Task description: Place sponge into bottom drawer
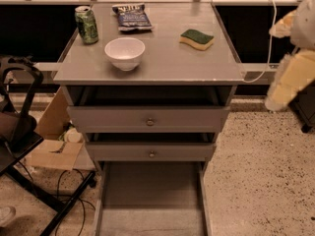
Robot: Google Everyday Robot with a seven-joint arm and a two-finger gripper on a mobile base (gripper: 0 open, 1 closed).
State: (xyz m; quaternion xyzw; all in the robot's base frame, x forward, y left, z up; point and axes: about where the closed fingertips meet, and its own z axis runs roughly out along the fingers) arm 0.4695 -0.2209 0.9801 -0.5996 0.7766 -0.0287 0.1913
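The sponge, yellow with a dark green top, lies flat on the right half of the grey cabinet top. The bottom drawer is pulled out towards me, and its flat grey floor is bare. My gripper shows as pale yellowish shapes at the right edge of the view. It hangs beside the cabinet's right side, well clear of the sponge and holding nothing I can see.
A white bowl, a green can and a dark blue snack bag share the cabinet top. The two upper drawers with round knobs are partly open. A black chair frame and a cardboard box stand at left. A white cable hangs at right.
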